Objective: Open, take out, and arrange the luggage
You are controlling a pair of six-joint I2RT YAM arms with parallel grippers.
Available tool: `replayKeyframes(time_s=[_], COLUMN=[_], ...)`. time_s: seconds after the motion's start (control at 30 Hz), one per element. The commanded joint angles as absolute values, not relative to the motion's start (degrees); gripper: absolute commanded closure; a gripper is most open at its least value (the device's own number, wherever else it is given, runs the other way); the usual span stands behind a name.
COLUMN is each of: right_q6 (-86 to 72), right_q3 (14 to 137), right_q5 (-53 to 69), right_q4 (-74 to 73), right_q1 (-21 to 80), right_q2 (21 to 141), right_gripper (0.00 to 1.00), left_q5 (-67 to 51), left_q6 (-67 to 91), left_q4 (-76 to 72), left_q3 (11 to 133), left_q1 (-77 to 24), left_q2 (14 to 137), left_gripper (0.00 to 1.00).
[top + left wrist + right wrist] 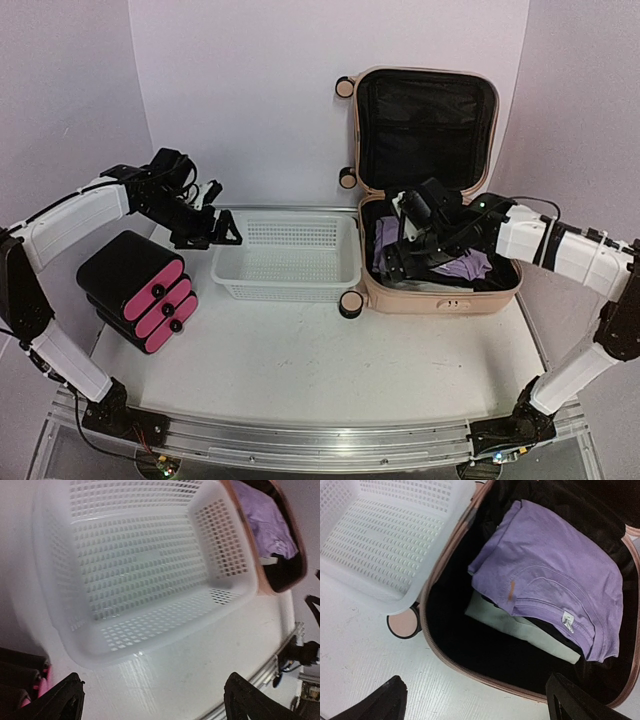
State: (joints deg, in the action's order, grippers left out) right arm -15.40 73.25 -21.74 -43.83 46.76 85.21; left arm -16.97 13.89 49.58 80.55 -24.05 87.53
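1. The luggage (440,298) lies open on the right half of the table (300,370). Its lid is raised toward the back wall and shows black lining.
2. In its lower half, a folded purple shirt (545,575) lies on top of a pale grey-green garment (520,627).
3. The right gripper (477,700) hovers over this half with fingers spread wide, grasping nothing. From above, its arm hides part of the clothes.
4. A white mesh basket (290,287) stands just beside the luggage's left wall, next to a front wheel (350,305).
5. The left gripper (215,232) hangs over the basket's left end, released and empty.
6. A black box with three pink drawer fronts (135,285) sits further left.
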Motion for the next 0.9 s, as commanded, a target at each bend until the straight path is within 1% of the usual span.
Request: replayKeyframes(time_s=[0.0, 0.07, 0.13, 0.33, 0.4, 0.47, 0.57, 0.63, 0.67, 0.73, 0.87], right_q6=[-19.4, -20.5, -21.5, -20.3, -20.3, -20.8, -22.4, -23.5, -23.7, -24.4, -24.7], right_q3=[78.9, 81.0, 84.2, 97.8, 103.3, 108.8, 113.1, 116.0, 117.3, 119.6, 122.9], right_q5=[-16.1, -11.2, -8.3, -8.1, -8.3, -8.1, -5.4, -5.0, -5.2, -6.1, -8.2], right_q4=[-49.3, -49.7, -50.6, -55.2, -57.9, -60.6, -61.2, -61.5, -61.7, -62.2, -63.2], right_q1=[40.1, 34.8, 31.6, 29.9, 29.9, 29.9, 29.9, 29.9, 30.0, 30.0, 30.4], right_q2=[87.7, 89.6, 92.9, 105.2, 109.6, 113.9, 118.6, 121.7, 123.0, 125.5, 129.2], right_gripper=[0.02, 0.02, 0.02, 0.02, 0.09, 0.19, 0.40, 0.49, 0.52, 0.54, 0.55], left_q5=[-32.9, -33.9, -34.8, -35.4, -35.2, -34.8, -34.4, -34.2, -34.3, -34.4, -34.4], left_q6=[14.5, 15.1, 15.5, 17.6, 18.5, 19.1, 19.5, 19.9, 20.0, 20.2, 20.7], left_q4=[42.1, 40.5, 39.6, 38.4, 38.0, 37.8, 37.8, 37.7, 37.7, 37.8, 37.6], left_q3=[81.8, 80.7, 79.5, 74.6, 72.6, 70.8, 69.0, 68.1, 67.9, 67.4, 66.9], left_q1=[-24.2, -24.2, -24.2, -24.2, -24.2, -24.2, -24.2, -24.2, -24.2, -24.2, -24.2], left_q2=[79.0, 76.2, 73.8, 68.8, 67.3, 65.7, 64.1, 63.4, 63.2, 63.2, 63.4], left_gripper=[0.01, 0.00, 0.00, 0.00, 0.00, 0.00, 0.01, 0.00, 0.00, 0.00, 0.01])
